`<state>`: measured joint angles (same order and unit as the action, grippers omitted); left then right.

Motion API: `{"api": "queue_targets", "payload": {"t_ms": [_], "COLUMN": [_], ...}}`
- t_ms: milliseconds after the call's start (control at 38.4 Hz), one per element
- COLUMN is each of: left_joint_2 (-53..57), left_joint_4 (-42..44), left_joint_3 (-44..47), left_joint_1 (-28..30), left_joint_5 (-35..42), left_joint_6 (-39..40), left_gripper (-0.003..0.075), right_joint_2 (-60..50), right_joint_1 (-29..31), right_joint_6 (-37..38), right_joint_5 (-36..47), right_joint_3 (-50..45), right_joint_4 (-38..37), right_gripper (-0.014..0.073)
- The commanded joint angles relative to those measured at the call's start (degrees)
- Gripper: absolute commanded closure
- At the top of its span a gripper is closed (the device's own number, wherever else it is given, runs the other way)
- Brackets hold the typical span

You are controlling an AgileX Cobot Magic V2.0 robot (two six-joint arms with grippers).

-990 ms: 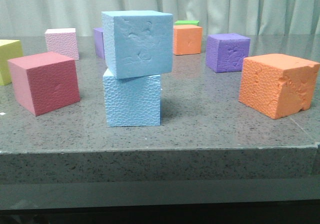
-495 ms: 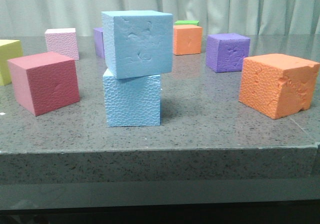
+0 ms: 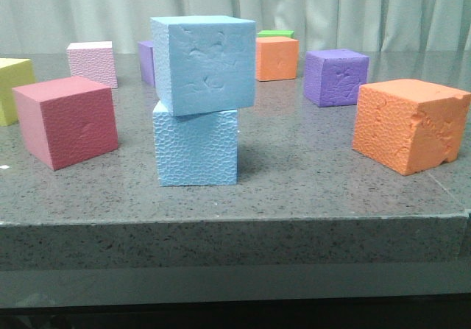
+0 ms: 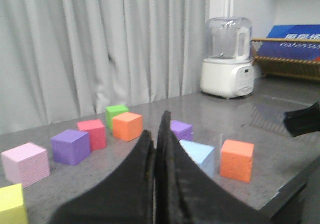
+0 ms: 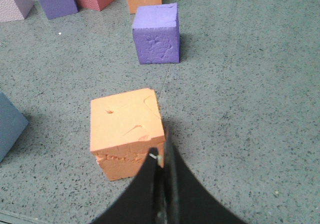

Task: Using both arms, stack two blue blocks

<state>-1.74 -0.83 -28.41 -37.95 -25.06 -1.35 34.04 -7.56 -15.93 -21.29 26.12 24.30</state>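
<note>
1. Grey speckled stone tabletop is seen, backed by pale pleated curtains.
2. Two light blue cubes are stacked near the front edge: dented blue block is set on top of pebbled blue block, touching, the upper one twisted and overhanging a little.
3. Neither block is held by any jaws; no gripper is seen in the front view.
4. Left gripper: jaws are pressed together, nothing held between them. A corner of the blue stack is seen just past its fingertips, partly hidden by them.
5. Right gripper: jaws are closed, nothing gripped. Chipped orange cube is seen directly beneath and just ahead of its tips; contact cannot be told. A dark blue-looking corner at the frame edge, well off to one side of these jaws, may be the stack; cannot be told for sure.
6. Purple cube is placed farther ahead of the right jaws, apart from the orange one.
7. Other cubes noted: dark pink cube, pale pink cube, yellow cube, small orange cube, green cube.
8. White appliance is seen far beyond the left jaws.
</note>
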Motion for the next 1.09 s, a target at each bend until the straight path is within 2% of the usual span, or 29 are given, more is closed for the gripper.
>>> {"api": "queue_targets", "payload": {"t_ms": [0,156,599,755,1068], "left_joint_2": [0.1,1.8,3.2,3.2,3.2], "left_joint_4": [2.7,2.7,0.2,0.0,0.0], "left_joint_3": [2.4,8.3,23.0,29.0,28.9], "left_joint_1": [3.6,13.3,35.1,38.3,38.4], "left_joint_5": [5.2,5.9,18.7,26.1,24.3], "left_joint_6": [1.3,1.3,1.3,1.3,1.3], "left_gripper": [0.0741,0.0741,0.0741,0.0741,0.0741], "right_joint_2": [0.0,0.0,0.0,0.0,0.0], "right_joint_1": [0.2,0.2,0.2,0.2,0.2], "right_joint_6": [-0.1,-0.1,-0.1,-0.1,-0.1], "right_joint_5": [4.1,4.0,4.0,4.0,4.0], "right_joint_3": [1.5,1.5,1.5,1.5,1.5], "right_joint_4": [0.8,0.8,0.8,0.8,0.8], "right_gripper": [0.066,0.066,0.066,0.066,0.066]}}
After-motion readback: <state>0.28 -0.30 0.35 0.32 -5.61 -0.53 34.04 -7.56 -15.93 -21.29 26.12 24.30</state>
